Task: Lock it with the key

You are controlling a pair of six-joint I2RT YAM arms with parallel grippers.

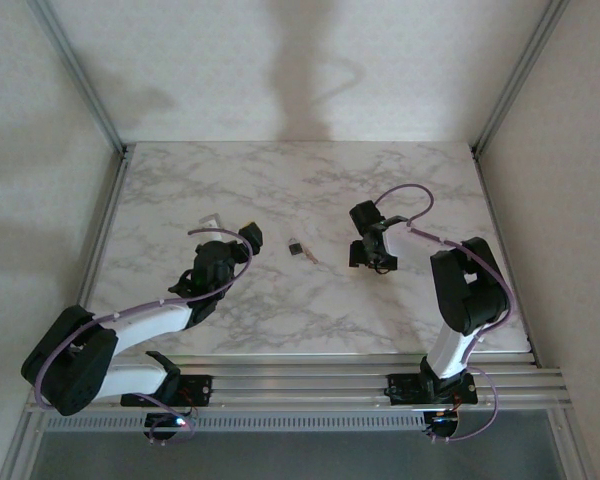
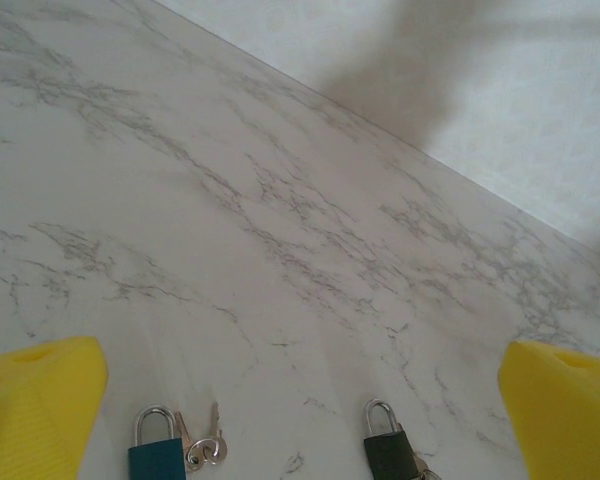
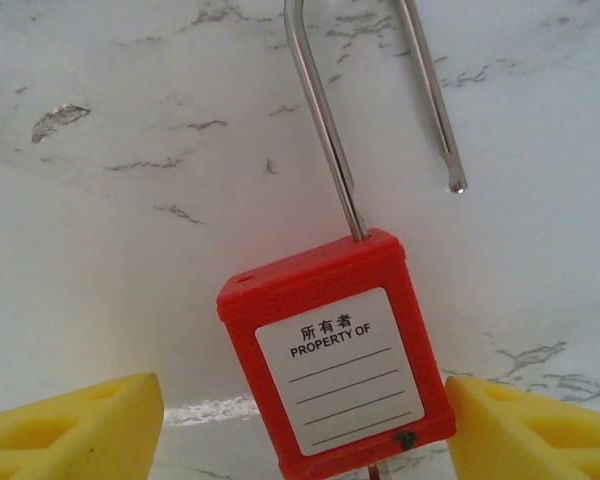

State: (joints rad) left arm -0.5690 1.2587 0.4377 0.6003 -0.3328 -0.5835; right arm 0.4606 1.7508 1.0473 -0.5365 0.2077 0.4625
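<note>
- Top view first: we have the left pincer (image 1: 248,237) over the table (image 1: 280,180), left of centre. The right pincer (image 1: 377,262) is right of centre, pointed down at the marble.
- Between them lies a small dark piece (image 1: 297,247), apart from both and too small for us to name.
- There's plenty of bare white-and-grey marbled top behind both arms. A ribbed metal rail (image 1: 360,375) runs along the near edge.
- Left wrist now: its yellow fingers (image 2: 40,400) stand at the two sides of the picture. The jaws are spread wide, with nothing between them but table.
- At the bottom edge sits a blue lock (image 2: 157,455), with silvery keys (image 2: 206,445) on a ring just beside it. A dark lock (image 2: 390,452) sits well off to the right.
- Beyond them, smooth veined top runs out to a pale wall (image 2: 460,90).
- Right wrist: the red lock (image 3: 340,365) lies flat on the marble between the yellow ridged pads (image 3: 75,430).
- The jaws are parted here, with no grip. The pad on the picture's left stands off the body, marble showing in the gap. The other is at the body's edge, and we can't tell whether it touches.
- It's a boxy red body with a white label (image 3: 340,375) reading "PROPERTY OF" over blank lines.
- The long, thin steel shackle (image 3: 325,130) is open, one leg in the body and the free tip out over bare marble.
</note>
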